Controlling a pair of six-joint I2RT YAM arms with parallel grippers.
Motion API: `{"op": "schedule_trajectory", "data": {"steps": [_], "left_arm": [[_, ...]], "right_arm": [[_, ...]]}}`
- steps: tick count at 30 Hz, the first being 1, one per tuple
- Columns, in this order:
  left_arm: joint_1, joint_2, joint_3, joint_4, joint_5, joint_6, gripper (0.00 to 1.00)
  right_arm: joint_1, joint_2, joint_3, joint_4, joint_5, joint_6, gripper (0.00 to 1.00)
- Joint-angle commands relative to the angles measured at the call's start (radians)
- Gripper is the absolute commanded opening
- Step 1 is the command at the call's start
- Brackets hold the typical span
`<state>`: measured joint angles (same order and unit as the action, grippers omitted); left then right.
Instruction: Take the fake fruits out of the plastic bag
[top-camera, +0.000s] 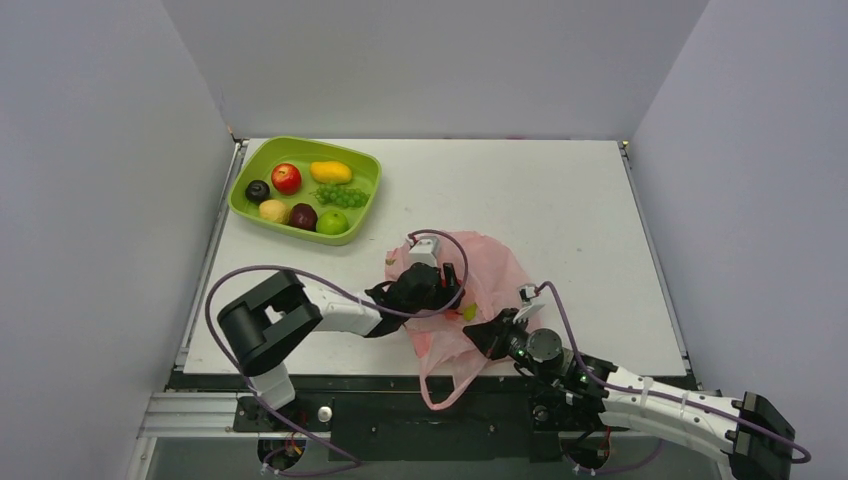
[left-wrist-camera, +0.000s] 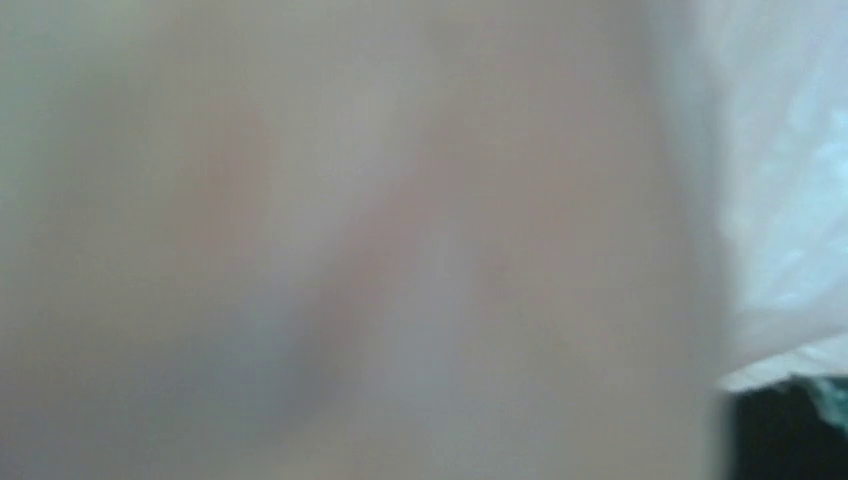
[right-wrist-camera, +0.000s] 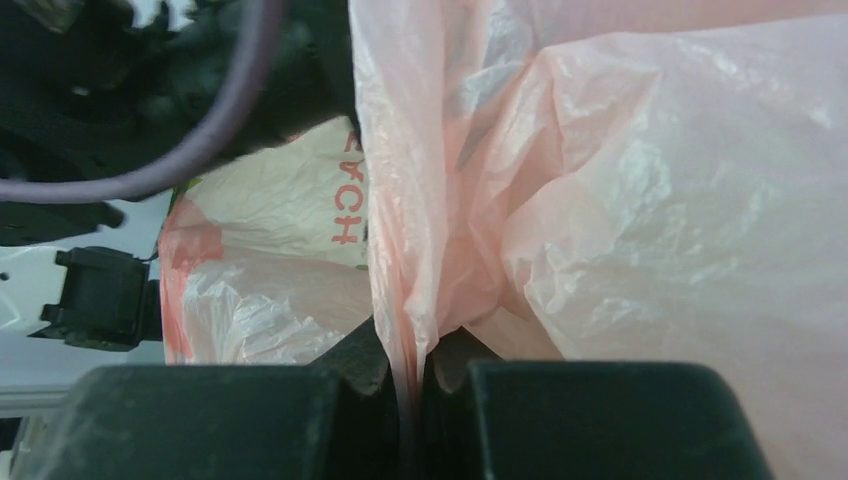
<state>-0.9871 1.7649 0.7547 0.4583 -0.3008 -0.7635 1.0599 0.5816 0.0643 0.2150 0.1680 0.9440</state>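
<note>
The plastic bag (top-camera: 490, 275) is lying crumpled on the white table (top-camera: 560, 200), at the near edge and a little right of centre, with one loop handle hanging over the near edge. The left gripper (top-camera: 440, 285) is reaching in from the left over the bag's folds. Its fingers are showing above the pink plastic. Its own wrist camera is giving only a pale pink blur pressed up against the lens, so I cannot tell whether that claw is released or clenched.

The right gripper (top-camera: 497, 333) is coming in from the near right, and it is clenched on the bag. In its wrist view the two dark jaws are pinching a thin fold of the plastic tight between them, with the rest of the bag billowing above. Red lettering (right-wrist-camera: 345, 200) is showing on a panel to the left of that fold.

Between the two grippers a small yellow-green lump (top-camera: 469, 312) is peeking out at the bag's surface. It is possibly a fruit, though it is too small to be sure.

Far off to the left, well apart from the bag, the lime-green tray (top-camera: 366, 172) is holding the plum (top-camera: 258, 191), red apple (top-camera: 287, 178), lemon (top-camera: 274, 210), dark red apple (top-camera: 303, 216) and green apple (top-camera: 332, 222), with a mango (top-camera: 331, 172) and grapes (top-camera: 342, 196) beside them.
</note>
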Motion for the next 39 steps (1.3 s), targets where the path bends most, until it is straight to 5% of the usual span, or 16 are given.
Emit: {"op": "schedule_trajectory", "data": {"steps": [1,11,16,26,30,33,39], "left_arm": [[0.039,-0.147,-0.029,-0.022,0.177,0.013,0.44],[0.109,-0.411,-0.143,-0.116,0.516,-0.111,0.3],[0.106,-0.484,-0.232,0.003,0.71,-0.253,0.28],[0.105,-0.56,-0.355,0.262,0.847,-0.455,0.24],[0.126,-0.658,-0.291,0.065,0.828,-0.387,0.24],[0.152,-0.76,-0.202,-0.273,0.753,-0.207,0.24],[0.354,-0.9,-0.018,-0.67,0.684,0.031,0.29]], "right_arm": [[-0.007,-0.015,0.024,-0.049,0.048,-0.039,0.0],[-0.01,0.03,0.066,-0.062,0.107,-0.066,0.0],[-0.013,0.099,0.096,-0.045,0.123,-0.063,0.0],[-0.02,0.177,0.126,-0.035,0.178,-0.005,0.0],[-0.022,0.204,0.145,-0.036,0.182,-0.011,0.0],[-0.024,0.22,0.162,-0.036,0.173,-0.02,0.0],[-0.027,0.229,0.155,-0.027,0.158,-0.019,0.0]]}}
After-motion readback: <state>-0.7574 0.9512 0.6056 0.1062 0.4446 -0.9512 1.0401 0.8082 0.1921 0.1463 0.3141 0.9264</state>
